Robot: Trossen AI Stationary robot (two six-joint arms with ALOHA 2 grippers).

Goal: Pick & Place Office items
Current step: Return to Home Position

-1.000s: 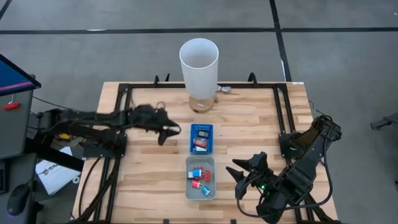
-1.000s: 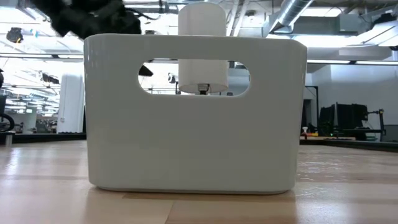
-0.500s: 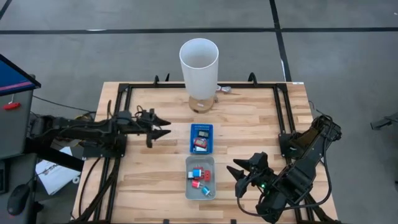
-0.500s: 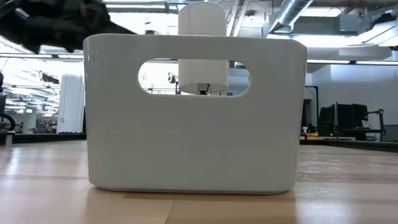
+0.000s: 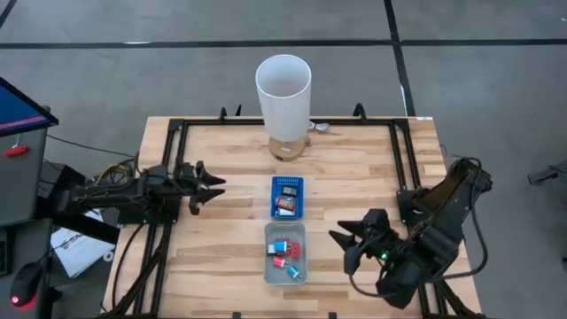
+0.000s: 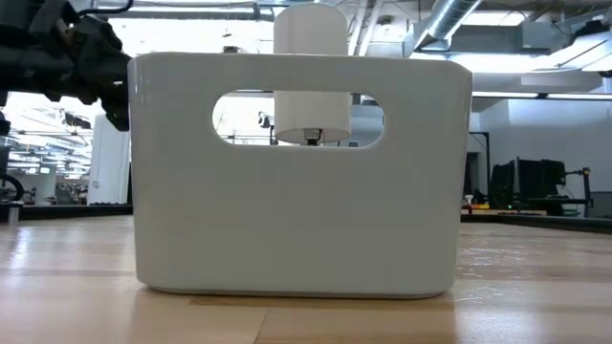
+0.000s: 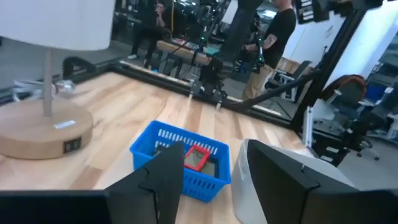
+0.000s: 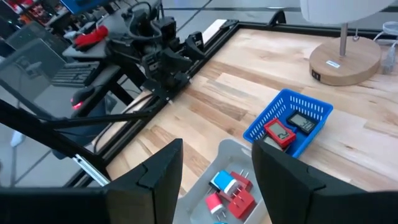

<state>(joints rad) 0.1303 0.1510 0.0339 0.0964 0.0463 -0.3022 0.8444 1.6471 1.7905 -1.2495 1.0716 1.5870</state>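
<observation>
The office items lie in two trays at the table's middle. The blue tray (image 5: 286,196) holds a red piece with a light face (image 7: 198,157) and a black one (image 8: 303,122). The pale grey tray (image 5: 285,252), nearer the front edge, holds several red and blue pieces (image 8: 231,188). My left gripper (image 5: 208,186) is open and hovers left of the blue tray, pointing toward it. My right gripper (image 5: 347,246) is open and hovers right of the grey tray. Both are empty.
A tall white cylinder (image 5: 283,93) on a round wooden base stands near the far edge, behind the blue tray. A black frame (image 5: 173,168) runs around the tabletop. In the low view the grey tray's wall (image 6: 296,191) fills the picture. People stand in the room beyond (image 7: 273,31).
My left gripper has drawn back from beside the blue tray toward the table's left edge, staying at about the same height and levelling out as it went. It has stayed open and empty. The trays and their pieces have not moved.
</observation>
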